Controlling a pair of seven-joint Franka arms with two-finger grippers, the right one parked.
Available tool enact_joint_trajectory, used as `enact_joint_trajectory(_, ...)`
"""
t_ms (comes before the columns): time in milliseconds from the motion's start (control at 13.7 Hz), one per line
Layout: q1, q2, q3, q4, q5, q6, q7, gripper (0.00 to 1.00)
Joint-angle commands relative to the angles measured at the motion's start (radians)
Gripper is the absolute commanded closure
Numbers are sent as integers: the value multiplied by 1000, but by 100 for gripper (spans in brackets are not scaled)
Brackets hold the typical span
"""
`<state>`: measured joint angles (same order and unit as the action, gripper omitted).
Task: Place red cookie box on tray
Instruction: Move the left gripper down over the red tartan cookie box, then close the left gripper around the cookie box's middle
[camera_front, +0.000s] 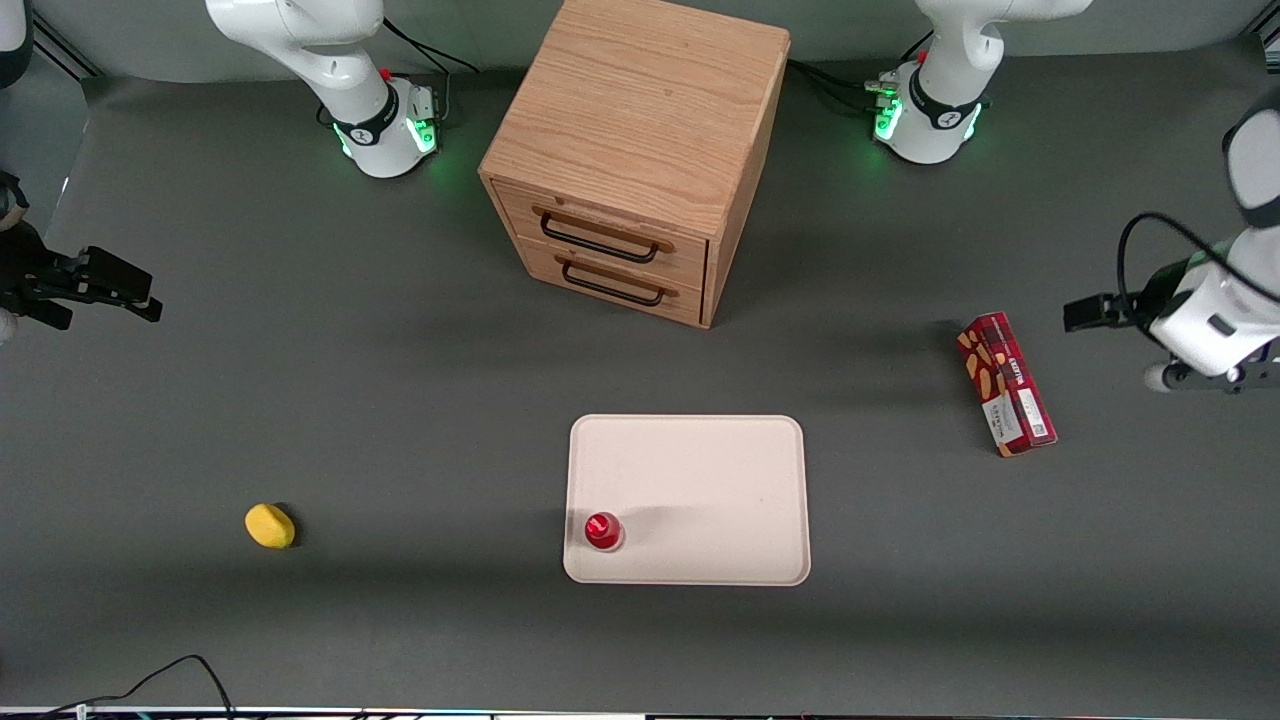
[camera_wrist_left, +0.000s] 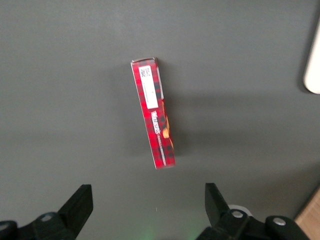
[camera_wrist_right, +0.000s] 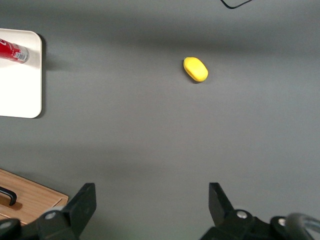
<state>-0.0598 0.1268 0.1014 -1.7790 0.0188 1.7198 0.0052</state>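
Red box (camera_front: 1005, 384) flat on the desk near the working arm's end, white-label end toward the front camera, tray (camera_front: 700, 480) well apart, gripper (camera_wrist_left: 149, 205) wide open above it.

No text is legible. The long narrow red plaid cardboard cookie box (camera_wrist_left: 153, 112) carries a white label at one end with small dark print, and white lettering along its middle; neither can be read. The open left gripper (camera_wrist_left: 148, 210) bears no markings.
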Motion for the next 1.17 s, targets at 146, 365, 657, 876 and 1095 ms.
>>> enact_joint_trajectory(146, 35, 36, -9, -183, -48, 262, -97, 0)
enact_joint_trajectory(365, 38, 89, -9, -237, -62, 386, -137, 1)
enact_joint_trajectory(657, 37, 174, -9, -240, -68, 472, -171, 2)
enact_joint_trajectory(876, 37, 204, -9, -257, -68, 533, -171, 2)
enact_joint_trajectory(1095, 38, 224, -9, -322, -68, 664, -171, 3)
